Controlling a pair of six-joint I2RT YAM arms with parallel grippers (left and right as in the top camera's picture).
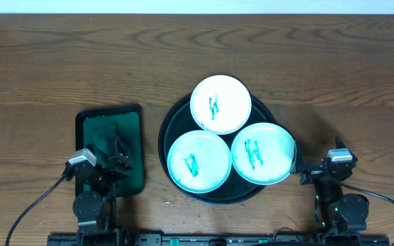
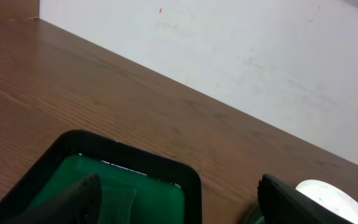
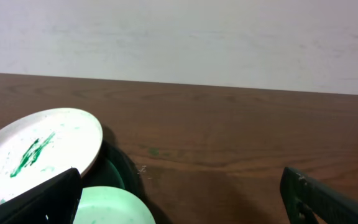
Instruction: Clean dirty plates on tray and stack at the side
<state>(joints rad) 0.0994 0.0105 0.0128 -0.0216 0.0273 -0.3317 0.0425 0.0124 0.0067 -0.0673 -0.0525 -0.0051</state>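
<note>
Counter [image 1: 60, 61]: brown wood, with a white wall [image 3: 179, 37] along its far edge.

Far left: green tray [image 1: 134, 147], rectangular with a dark rim, lying flat. Inside it is a green pad [image 2: 118, 200]; cannot tell whether it is a sponge or a cloth. In the overhead view it is partly hidden.

Left arm [image 1: 91, 201]: rises from the near edge, with its head over the near half of the green tray. Left jaws: spread wide. In the left wrist view the two fingers [image 2: 73, 202] sit at opposite lower corners, with the pad and the tray floor showing between them. Nothing is held. They do not touch the tray.

Centre: round tray [image 1: 172, 117], dark, just right of the green tray and apart from it. It carries three white plates, none stacked, each with green smears on its face.
- far plate [image 1: 220, 104]: at the tray's far rim.
- near-left plate [image 1: 198, 162]: edge meets the far plate and its right-hand neighbour.
- near-right plate [image 1: 263, 153]: juts out over the tray's right rim.

Right: right arm [image 1: 340, 208] at the near edge. Right jaws: spread wide and empty, just beside the near-right plate's outer edge. Contact cannot be told. In the right wrist view the fingers [image 3: 39, 199] frame the lower corners, with two plates at the left.
</note>
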